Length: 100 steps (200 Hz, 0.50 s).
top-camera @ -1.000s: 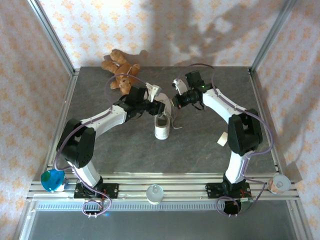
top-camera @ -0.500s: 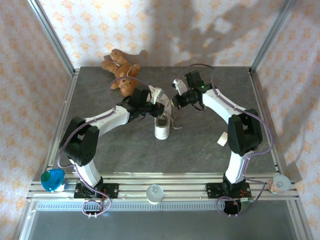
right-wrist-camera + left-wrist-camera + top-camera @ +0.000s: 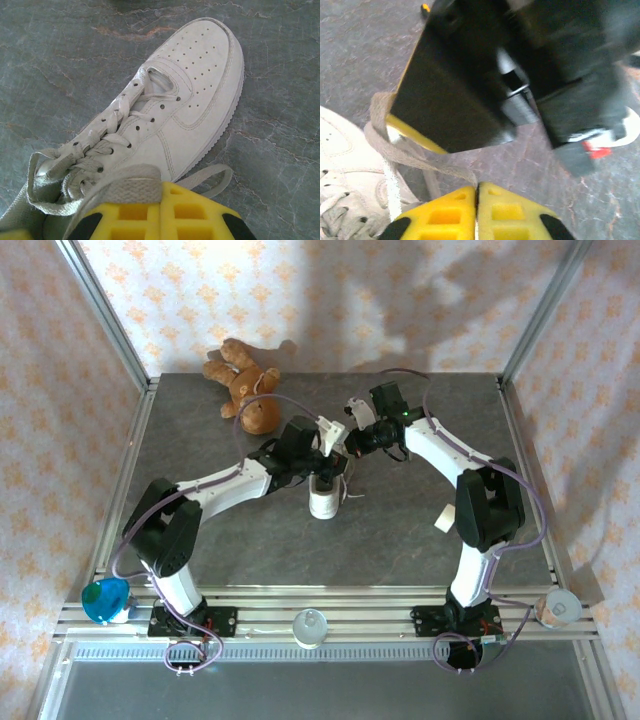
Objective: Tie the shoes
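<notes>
The white sneaker sits in the middle of the table, heel toward the near edge, with bare slab open on every side. A teddy bear lies off by the far left corner. Both arms bow outward at the elbows and meet over the shoe's far end. The left gripper is opening slightly at the laces, and the right gripper is clamped on another strand

Seen from above, both arms cover the front of the sneaker, and its laces are too thin to trace. In the left wrist view a blurred black body, probably the other gripper, blocks everything beyond the sneaker. The sneaker's heel is in plain view from above.
</notes>
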Motion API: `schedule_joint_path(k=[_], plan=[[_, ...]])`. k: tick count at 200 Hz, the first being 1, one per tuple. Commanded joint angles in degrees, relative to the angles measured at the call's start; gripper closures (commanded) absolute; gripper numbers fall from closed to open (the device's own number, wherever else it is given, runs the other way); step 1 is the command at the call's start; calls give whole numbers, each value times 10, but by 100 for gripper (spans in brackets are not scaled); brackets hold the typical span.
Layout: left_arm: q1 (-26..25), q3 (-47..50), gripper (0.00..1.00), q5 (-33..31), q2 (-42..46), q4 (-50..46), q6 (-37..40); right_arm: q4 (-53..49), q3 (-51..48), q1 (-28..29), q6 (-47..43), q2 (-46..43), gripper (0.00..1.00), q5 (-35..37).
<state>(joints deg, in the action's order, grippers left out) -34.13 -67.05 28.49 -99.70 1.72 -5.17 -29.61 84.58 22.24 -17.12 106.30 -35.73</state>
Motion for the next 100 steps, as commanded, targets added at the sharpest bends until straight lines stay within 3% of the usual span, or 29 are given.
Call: schedule_joint_path(k=[1,17,60,100], plan=[[3,-16,71,-29,-13,-2,23,-14,0,3,-3,-20,100,8],[3,-24,62,-31,-6,-22,37,-13,0,4,-9,-20,100,6],[11,-59,53,-34,26,-123,108,-1,-4,4,-21,-20,100,6],[74,-54,53,35,69,-135,143,27,-19,4,-25,-29,100,7]])
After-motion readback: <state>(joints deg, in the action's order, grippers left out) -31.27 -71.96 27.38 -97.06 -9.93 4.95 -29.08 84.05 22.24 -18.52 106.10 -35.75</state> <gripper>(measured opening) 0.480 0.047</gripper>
